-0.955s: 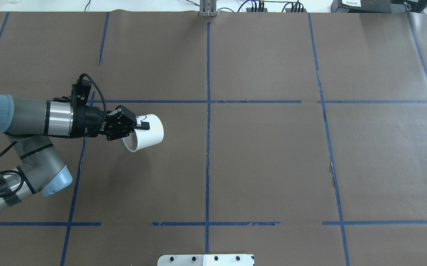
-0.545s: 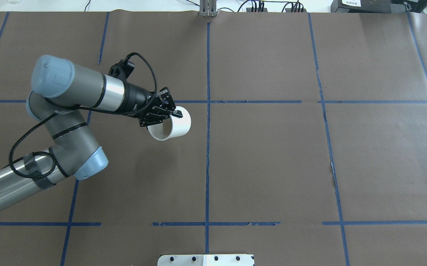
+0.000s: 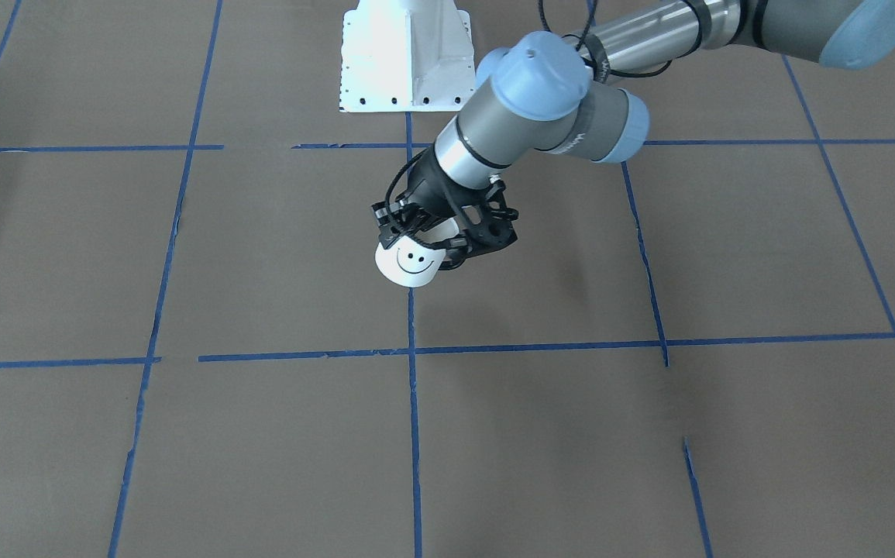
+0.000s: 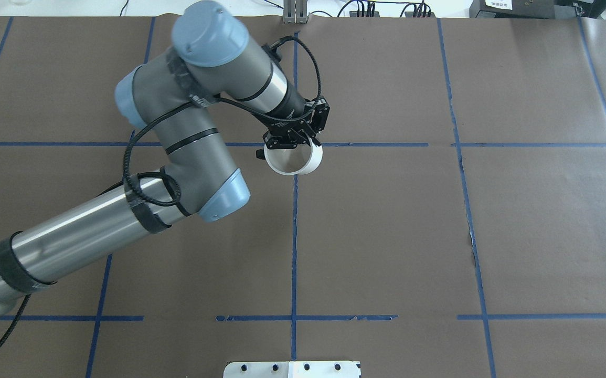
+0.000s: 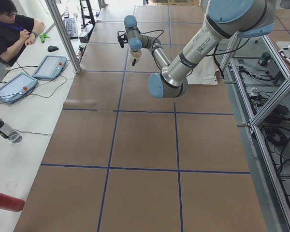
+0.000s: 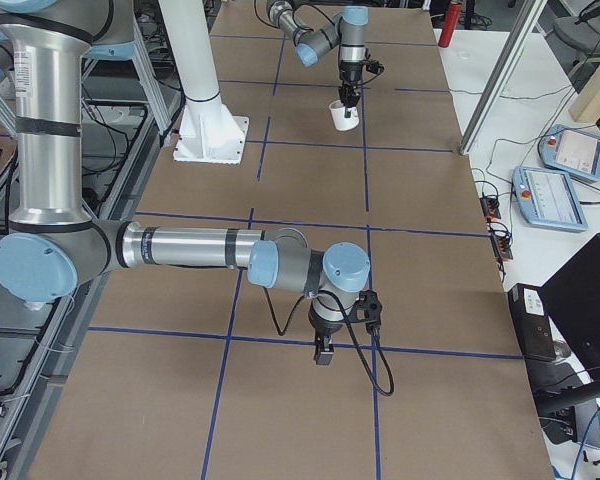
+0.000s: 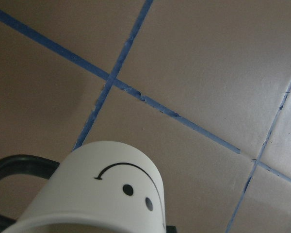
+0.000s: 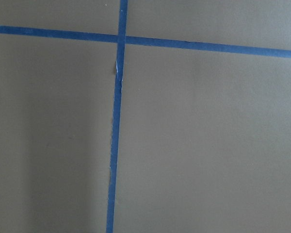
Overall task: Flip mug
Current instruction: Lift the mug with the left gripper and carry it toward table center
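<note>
The white mug [image 4: 303, 164] with a black smiley face [image 3: 414, 263] hangs tilted above the table near the centre tape line, its mouth turned up toward the overhead camera. My left gripper [image 4: 296, 144] is shut on the mug's rim and also shows in the front view [image 3: 438, 239]. In the left wrist view the mug [image 7: 106, 189] fills the bottom, with its black handle [image 7: 19, 165] at the left. My right gripper [image 6: 323, 352] shows only in the exterior right view, low over the table; I cannot tell whether it is open or shut.
The brown paper table carries a blue tape grid [image 4: 294, 236]. The white robot base plate [image 3: 404, 54] stands at the robot's edge. An operator [image 5: 9, 24], tablets [image 5: 48, 65] and a red bottle [image 5: 5, 200] are at the side bench.
My left arm has swung the mug to the right and farther away, from the left cell to the centre tape crossing. The mug's mouth has turned more upward.
</note>
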`<state>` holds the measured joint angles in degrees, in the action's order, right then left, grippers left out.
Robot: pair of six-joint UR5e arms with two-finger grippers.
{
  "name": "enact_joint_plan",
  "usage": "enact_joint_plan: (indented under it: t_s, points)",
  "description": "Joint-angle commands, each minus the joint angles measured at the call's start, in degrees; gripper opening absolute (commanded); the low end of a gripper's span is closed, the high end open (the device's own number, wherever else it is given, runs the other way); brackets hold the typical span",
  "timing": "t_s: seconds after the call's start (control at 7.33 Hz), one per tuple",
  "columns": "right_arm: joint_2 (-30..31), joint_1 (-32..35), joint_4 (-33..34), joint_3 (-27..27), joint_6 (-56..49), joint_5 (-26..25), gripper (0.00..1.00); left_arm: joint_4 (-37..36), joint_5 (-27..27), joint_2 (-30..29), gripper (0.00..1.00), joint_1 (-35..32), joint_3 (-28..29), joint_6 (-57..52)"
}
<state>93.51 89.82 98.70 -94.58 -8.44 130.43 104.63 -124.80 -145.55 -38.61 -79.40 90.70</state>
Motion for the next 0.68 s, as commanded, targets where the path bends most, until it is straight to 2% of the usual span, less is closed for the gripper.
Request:
enact_joint_plan:
  t_s: [0.0, 0.27, 0.55]
  points:
    - [0.0, 0.0, 0.0, 0.0, 0.0, 0.0, 1.00, -13.7, -5.6, -2.4, 0.00, 0.2, 2.2, -15.1]
    - [0.0, 0.0, 0.0, 0.0, 0.0, 0.0, 1.00, -15.5, -8.2, -2.5, 0.00, 1.6, 4.9, -24.0]
    - [0.0, 0.0, 0.0, -0.1, 0.0, 0.0, 1.00, -15.5, -7.7, -2.8, 0.00, 3.4, 6.5, -25.1]
